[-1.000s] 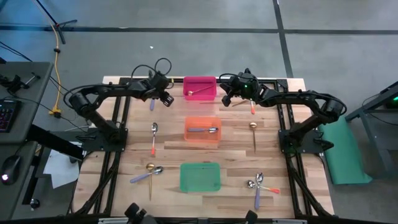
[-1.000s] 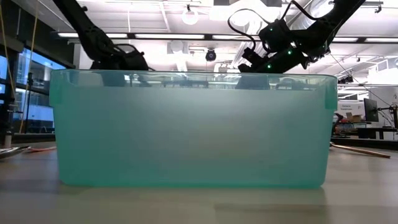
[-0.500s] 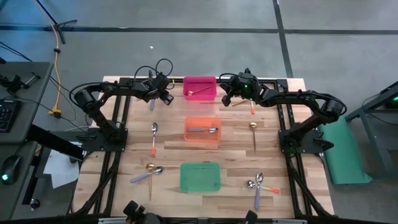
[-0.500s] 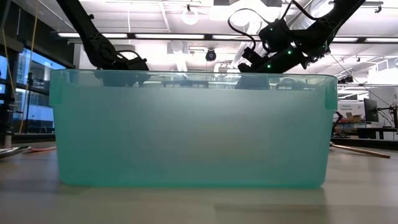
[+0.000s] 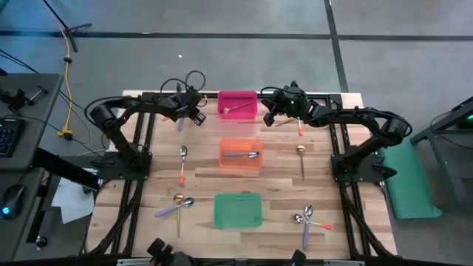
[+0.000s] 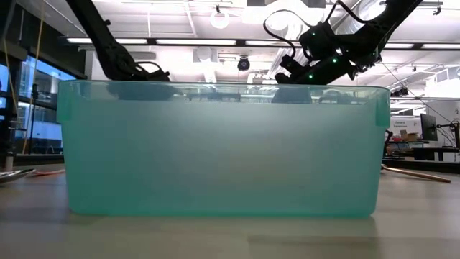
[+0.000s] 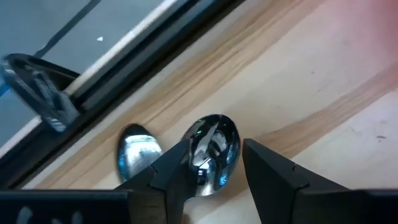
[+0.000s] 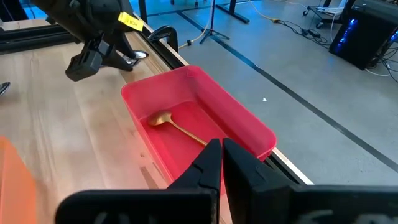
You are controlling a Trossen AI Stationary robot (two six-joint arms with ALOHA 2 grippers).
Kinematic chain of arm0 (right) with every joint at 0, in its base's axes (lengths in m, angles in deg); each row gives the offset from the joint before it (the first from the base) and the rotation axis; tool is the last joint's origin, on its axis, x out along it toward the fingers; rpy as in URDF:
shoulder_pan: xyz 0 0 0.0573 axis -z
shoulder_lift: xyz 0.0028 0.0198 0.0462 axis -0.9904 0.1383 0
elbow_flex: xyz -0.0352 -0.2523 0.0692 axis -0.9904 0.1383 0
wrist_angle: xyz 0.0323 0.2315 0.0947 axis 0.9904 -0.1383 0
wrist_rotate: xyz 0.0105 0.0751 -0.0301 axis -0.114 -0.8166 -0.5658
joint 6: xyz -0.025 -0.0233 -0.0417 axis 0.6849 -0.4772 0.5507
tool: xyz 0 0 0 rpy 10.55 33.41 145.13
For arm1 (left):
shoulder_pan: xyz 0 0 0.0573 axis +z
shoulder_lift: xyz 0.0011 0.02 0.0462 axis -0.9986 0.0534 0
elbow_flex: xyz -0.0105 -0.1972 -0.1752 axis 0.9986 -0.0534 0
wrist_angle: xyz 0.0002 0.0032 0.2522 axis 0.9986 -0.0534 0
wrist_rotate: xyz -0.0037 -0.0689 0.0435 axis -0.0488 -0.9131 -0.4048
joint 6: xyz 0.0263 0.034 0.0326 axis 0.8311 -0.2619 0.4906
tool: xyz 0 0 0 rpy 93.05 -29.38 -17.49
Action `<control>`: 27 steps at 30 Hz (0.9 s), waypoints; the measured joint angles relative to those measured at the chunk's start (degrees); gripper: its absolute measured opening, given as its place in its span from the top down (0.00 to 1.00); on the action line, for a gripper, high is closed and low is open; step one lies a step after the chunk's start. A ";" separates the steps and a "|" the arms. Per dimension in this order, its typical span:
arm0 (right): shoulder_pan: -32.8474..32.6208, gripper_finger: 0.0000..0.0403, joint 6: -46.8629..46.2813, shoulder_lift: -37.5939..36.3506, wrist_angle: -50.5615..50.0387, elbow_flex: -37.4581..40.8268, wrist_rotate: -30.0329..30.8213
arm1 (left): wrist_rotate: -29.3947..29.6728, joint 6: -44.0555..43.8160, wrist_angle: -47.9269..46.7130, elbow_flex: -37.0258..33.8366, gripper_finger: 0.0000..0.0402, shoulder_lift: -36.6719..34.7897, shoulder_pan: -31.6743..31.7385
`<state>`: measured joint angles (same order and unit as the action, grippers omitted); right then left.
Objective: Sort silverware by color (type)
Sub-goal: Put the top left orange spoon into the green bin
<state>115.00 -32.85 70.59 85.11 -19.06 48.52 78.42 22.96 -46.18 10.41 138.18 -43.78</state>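
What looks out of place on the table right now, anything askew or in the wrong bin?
Nothing looks spilled or damaged. The pink bin holds one gold spoon and the orange bin one purple-handled spoon; the green bin looks empty. Other spoons lie scattered, two overlapping pairs near the green bin, simply unsorted.

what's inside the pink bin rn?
One gold spoon lies on the floor of the pink bin, bowl toward the left arm's side. The right wrist view shows most of the floor; the near corner is hidden behind the right gripper, jaws shut.
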 joint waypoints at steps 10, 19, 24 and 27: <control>0.00 1.00 0.00 0.00 0.00 0.00 0.00 | 2.04 1.25 2.00 0.04 0.65 2.14 -0.04; 0.00 1.00 -0.02 0.00 0.00 0.00 0.00 | 2.70 4.11 1.60 -0.02 0.92 2.11 1.95; 0.00 1.00 -0.04 0.00 0.00 0.00 0.00 | 2.76 5.64 1.54 0.00 0.98 1.72 2.01; 0.00 1.00 -0.07 0.00 0.00 0.00 0.00 | 2.36 6.53 1.12 -0.07 0.99 0.52 1.69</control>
<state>115.00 -32.92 70.59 85.11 -19.06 48.52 80.78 29.49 -45.06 10.34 138.70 -42.10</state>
